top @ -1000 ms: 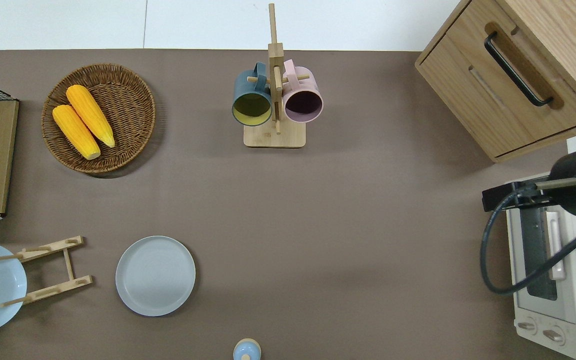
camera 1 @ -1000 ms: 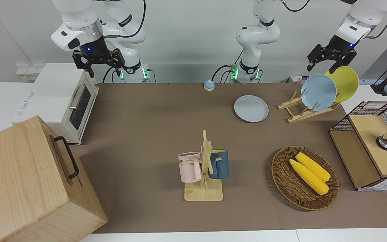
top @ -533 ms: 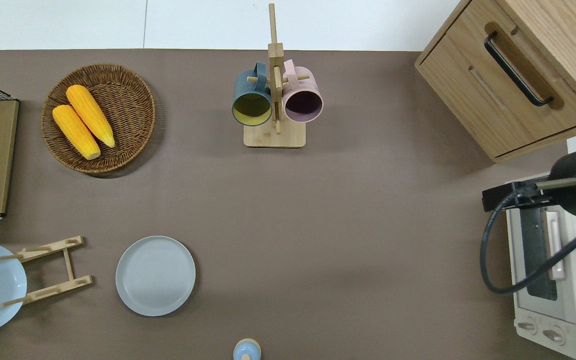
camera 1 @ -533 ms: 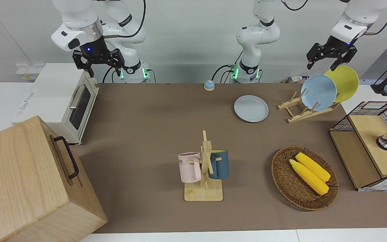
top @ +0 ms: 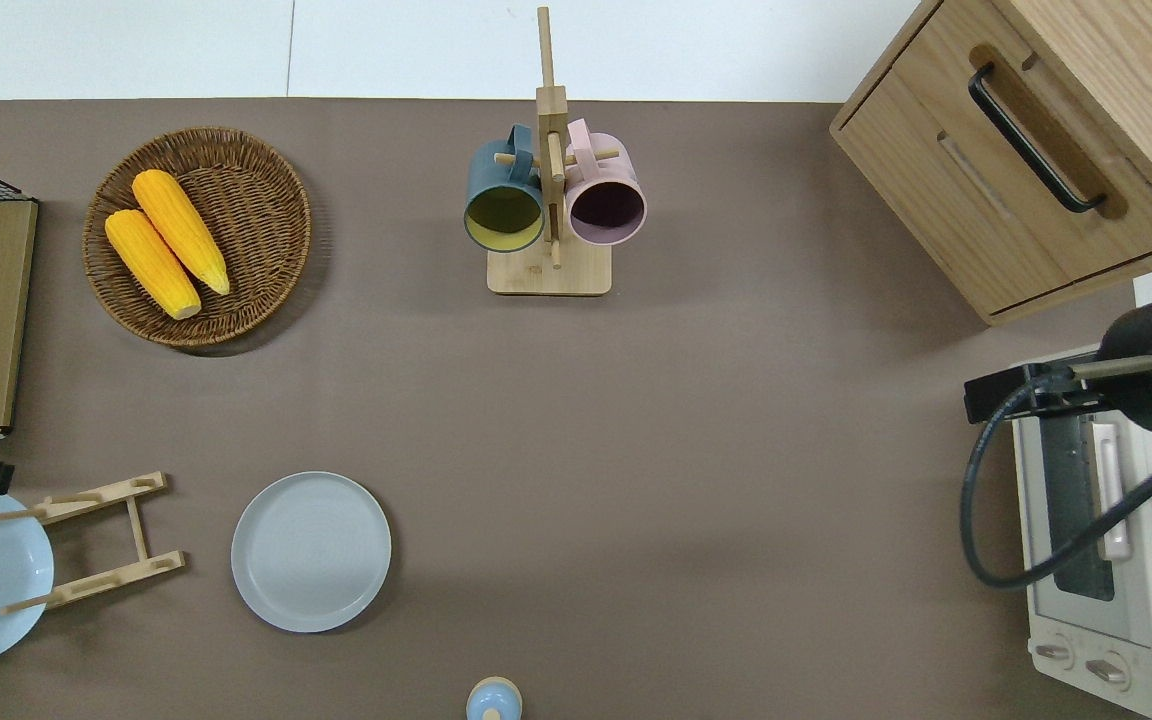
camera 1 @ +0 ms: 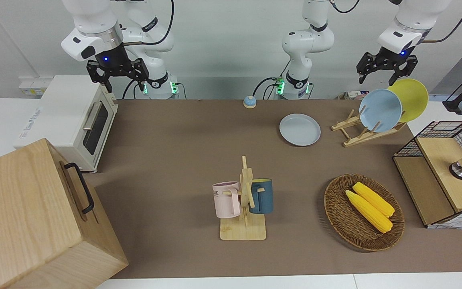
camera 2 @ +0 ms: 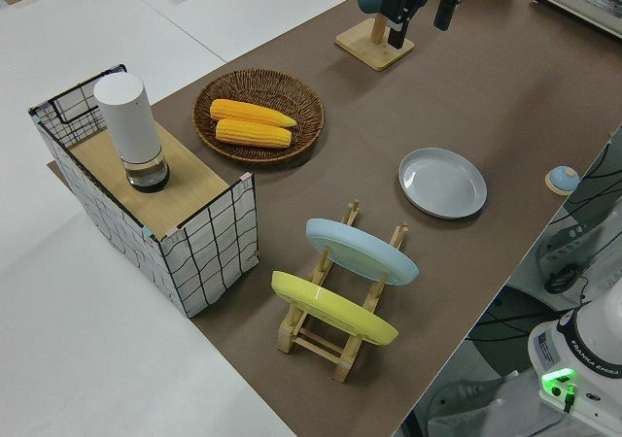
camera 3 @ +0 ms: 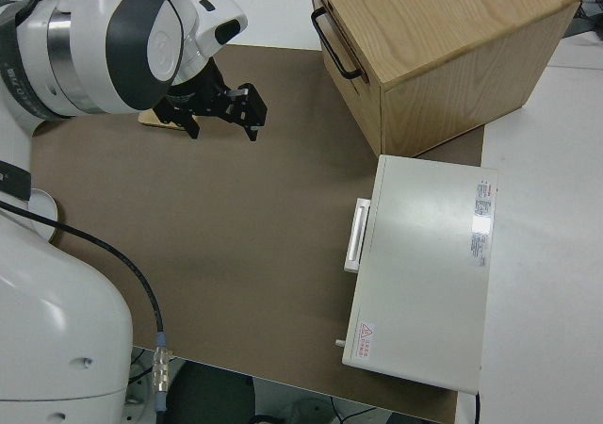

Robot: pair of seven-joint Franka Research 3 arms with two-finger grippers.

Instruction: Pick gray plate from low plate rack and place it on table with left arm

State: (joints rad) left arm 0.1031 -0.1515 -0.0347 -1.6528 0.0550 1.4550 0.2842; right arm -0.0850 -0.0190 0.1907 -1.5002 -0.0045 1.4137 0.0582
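A woven basket (camera 1: 363, 212) holding two corn cobs (camera 1: 369, 206) and a mug stand (camera 1: 244, 200) with two mugs lie far from the robots. Nearer them, the gray plate (camera 1: 299, 129) rests flat, round and empty, on the table (camera 1: 175, 160) beside the low plate rack (camera 1: 365, 130), which holds one light blue plate (camera 1: 380, 110) and one yellow plate (camera 1: 411, 98). The left gripper (camera 1: 382, 68) hangs high, jaws spread and empty; the right arm is parked, its right gripper (camera 1: 118, 74) also spread.

A pale gray plate (camera 1: 299, 129) is lying on the brown mat of the table (camera 1: 175, 160). Light blue plate (camera 1: 380, 110) and yellow plate (camera 1: 412, 98) are leaning in the light-wood low plate rack (camera 1: 359, 134), under the black left gripper (camera 1: 382, 68). Yellow corn cobs (camera 1: 370, 205) are lying in a dark brown woven basket (camera 1: 337, 216).
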